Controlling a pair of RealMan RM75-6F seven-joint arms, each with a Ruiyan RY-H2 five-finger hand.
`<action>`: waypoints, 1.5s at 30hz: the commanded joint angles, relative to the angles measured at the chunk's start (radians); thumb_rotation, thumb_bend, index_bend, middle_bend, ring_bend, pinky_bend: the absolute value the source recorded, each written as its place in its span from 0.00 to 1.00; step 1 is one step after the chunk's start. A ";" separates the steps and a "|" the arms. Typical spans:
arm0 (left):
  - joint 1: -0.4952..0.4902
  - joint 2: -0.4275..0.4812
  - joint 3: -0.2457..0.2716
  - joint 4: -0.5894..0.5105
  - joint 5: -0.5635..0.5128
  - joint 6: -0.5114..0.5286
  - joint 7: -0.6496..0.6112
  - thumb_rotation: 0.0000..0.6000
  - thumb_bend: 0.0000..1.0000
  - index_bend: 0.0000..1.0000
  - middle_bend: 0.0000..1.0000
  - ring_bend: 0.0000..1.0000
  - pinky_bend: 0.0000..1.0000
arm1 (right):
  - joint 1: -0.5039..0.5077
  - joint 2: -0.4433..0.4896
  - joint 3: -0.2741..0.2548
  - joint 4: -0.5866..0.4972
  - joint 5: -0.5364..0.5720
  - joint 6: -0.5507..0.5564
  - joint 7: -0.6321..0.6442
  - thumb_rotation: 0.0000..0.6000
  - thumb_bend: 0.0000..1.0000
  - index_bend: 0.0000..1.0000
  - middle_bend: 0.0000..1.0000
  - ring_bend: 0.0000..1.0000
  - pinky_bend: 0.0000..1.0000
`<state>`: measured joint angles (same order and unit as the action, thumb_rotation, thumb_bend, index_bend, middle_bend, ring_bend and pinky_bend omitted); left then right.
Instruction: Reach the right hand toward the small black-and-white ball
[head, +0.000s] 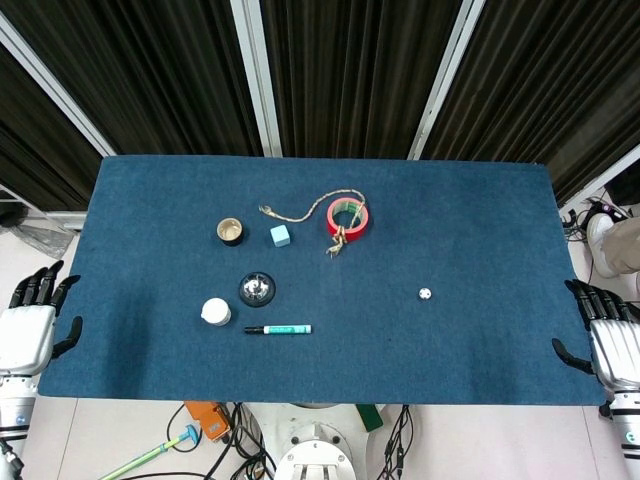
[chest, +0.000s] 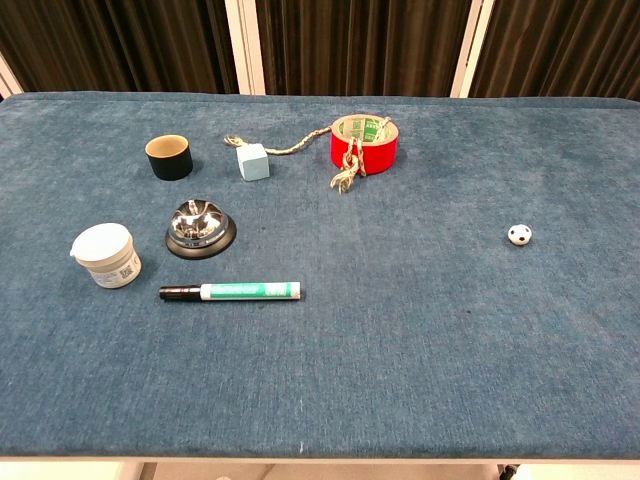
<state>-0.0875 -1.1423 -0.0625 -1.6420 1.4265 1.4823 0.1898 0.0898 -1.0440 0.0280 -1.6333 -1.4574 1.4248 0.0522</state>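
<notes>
The small black-and-white ball (head: 425, 294) (chest: 519, 235) lies alone on the right half of the blue table. My right hand (head: 610, 340) hangs off the table's right front corner, fingers spread and holding nothing, far from the ball. My left hand (head: 30, 320) sits off the left front corner, also open and empty. Neither hand shows in the chest view.
On the left half stand a black cup (head: 230, 232), a light blue cube (head: 280, 235), a red tape roll (head: 348, 217) with a rope (head: 300, 212), a desk bell (head: 257, 288), a white jar (head: 215, 312) and a green marker (head: 279, 329).
</notes>
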 joint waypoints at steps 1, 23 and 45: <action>-0.001 -0.002 0.001 0.000 0.000 -0.001 0.005 1.00 0.39 0.17 0.00 0.01 0.11 | 0.050 -0.057 0.009 0.074 0.009 -0.094 0.067 1.00 0.38 0.15 0.15 0.16 0.14; -0.003 0.018 0.003 -0.018 -0.045 -0.036 0.032 1.00 0.40 0.17 0.00 0.01 0.11 | 0.349 -0.327 0.072 0.334 0.064 -0.505 0.152 1.00 0.39 0.31 0.15 0.16 0.14; -0.005 0.017 0.000 -0.019 -0.069 -0.042 0.055 1.00 0.40 0.17 0.00 0.01 0.11 | 0.466 -0.471 0.073 0.479 0.070 -0.609 0.210 1.00 0.39 0.43 0.15 0.16 0.14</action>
<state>-0.0929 -1.1247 -0.0621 -1.6607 1.3584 1.4403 0.2442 0.5542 -1.5132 0.1014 -1.1552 -1.3871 0.8170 0.2609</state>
